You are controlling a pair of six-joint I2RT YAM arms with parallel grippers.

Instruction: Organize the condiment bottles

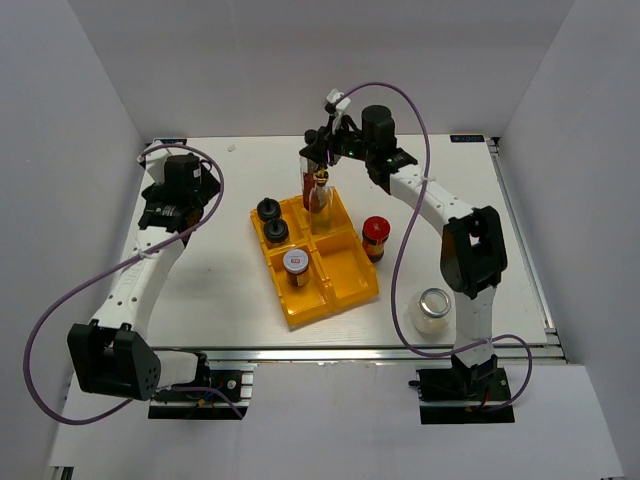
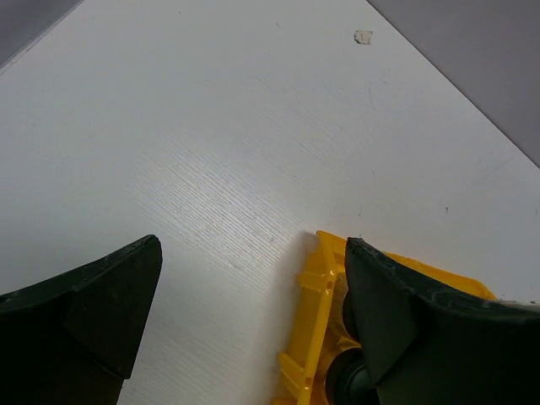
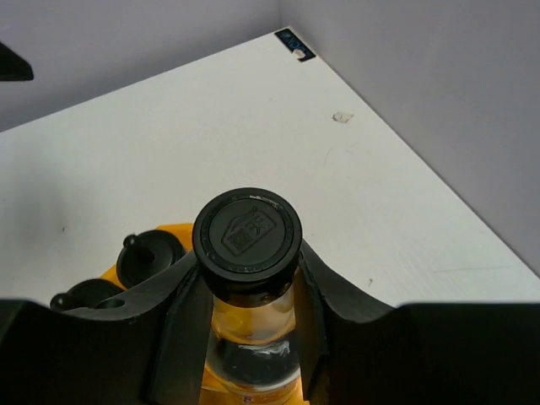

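My right gripper (image 1: pixel 318 160) (image 3: pixel 249 272) is shut on the neck of the dark black-capped sauce bottle (image 3: pixel 246 232) (image 1: pixel 308 184), held upright at the back edge of the yellow tray (image 1: pixel 345 275). The gold-topped bottle (image 1: pixel 321 196) stands right beside it in the back-right compartment. Two black-lidded jars (image 1: pixel 267 210) (image 1: pixel 277 232) fill the back-left compartment, and a white-lidded jar (image 1: pixel 296 264) sits in the front-left one. My left gripper (image 1: pixel 168 218) (image 2: pixel 253 245) is open over bare table, left of the tray corner (image 2: pixel 308 312).
A red-lidded jar (image 1: pixel 376 236) stands on the table just right of the tray. A silver-lidded jar (image 1: pixel 433 308) stands near the right arm's base. The front-right compartment holds nothing. White walls enclose the table.
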